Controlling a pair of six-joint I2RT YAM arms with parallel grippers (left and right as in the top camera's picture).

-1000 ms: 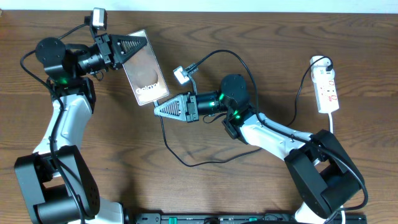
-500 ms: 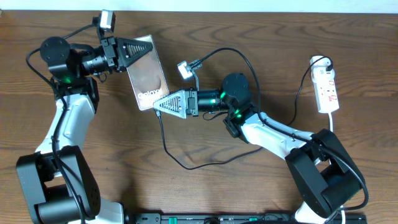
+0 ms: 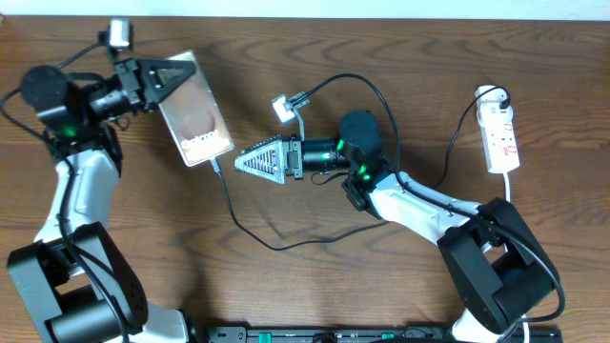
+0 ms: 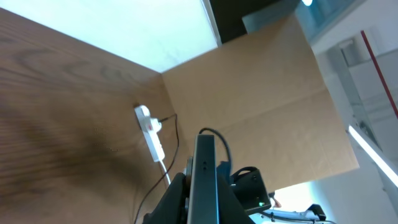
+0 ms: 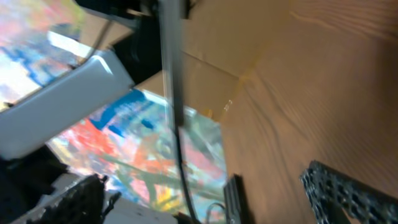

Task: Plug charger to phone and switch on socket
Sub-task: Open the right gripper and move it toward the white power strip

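Note:
My left gripper (image 3: 176, 74) is shut on the upper end of the phone (image 3: 195, 114), holding it above the table at the back left. The phone shows edge-on (image 4: 204, 174) between the fingers in the left wrist view. The charger cable (image 3: 250, 233) runs from the phone's lower end, where its tip sits in the phone, loops over the table and goes on to the socket (image 3: 501, 138) at the right edge. My right gripper (image 3: 240, 160) is open just right of the phone's lower end, holding nothing. In the right wrist view the cable (image 5: 180, 162) hangs free beside my fingers (image 5: 348, 193).
The socket's white cord (image 3: 511, 191) runs down past the right arm's base. The far socket (image 4: 152, 134) also shows in the left wrist view. A black bar (image 3: 315, 333) lies along the table's front edge.
The right gripper has opened and let go of the charger tip. The left arm has carried the phone to the left, and the cable has followed with it.

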